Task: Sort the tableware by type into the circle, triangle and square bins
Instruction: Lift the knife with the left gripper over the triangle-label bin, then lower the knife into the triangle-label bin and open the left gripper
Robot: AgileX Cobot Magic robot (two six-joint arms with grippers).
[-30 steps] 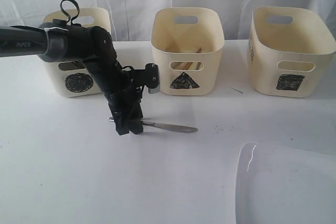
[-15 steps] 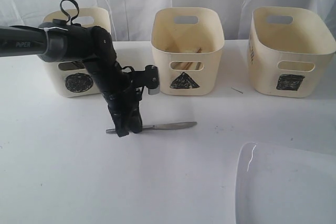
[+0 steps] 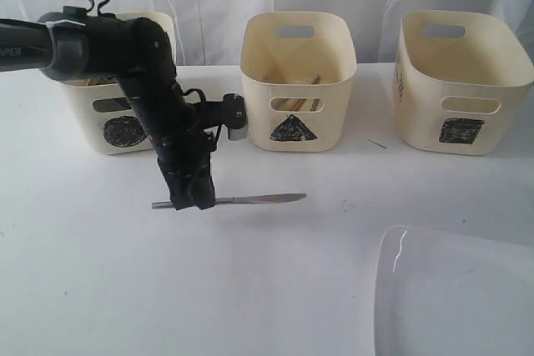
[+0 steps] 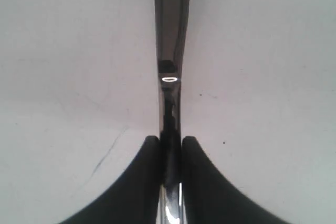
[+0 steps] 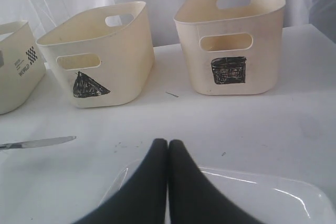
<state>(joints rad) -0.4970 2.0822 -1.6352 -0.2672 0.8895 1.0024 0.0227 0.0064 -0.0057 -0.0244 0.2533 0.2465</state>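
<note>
Exterior view: pinching steel knife (image 3: 260, 199) by its handle with left gripper (image 3: 193, 200), blade level before triangle bin (image 3: 298, 81). Right wrist view: holding right gripper (image 5: 168, 148) pressed together by white plate (image 5: 286, 198).

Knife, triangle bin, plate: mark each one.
knife (image 3: 263, 199), exterior view, on the blade.
triangle bin (image 3: 334, 122), exterior view, on the front wall.
plate (image 3: 450, 293), exterior view, on its bare surface.
</note>
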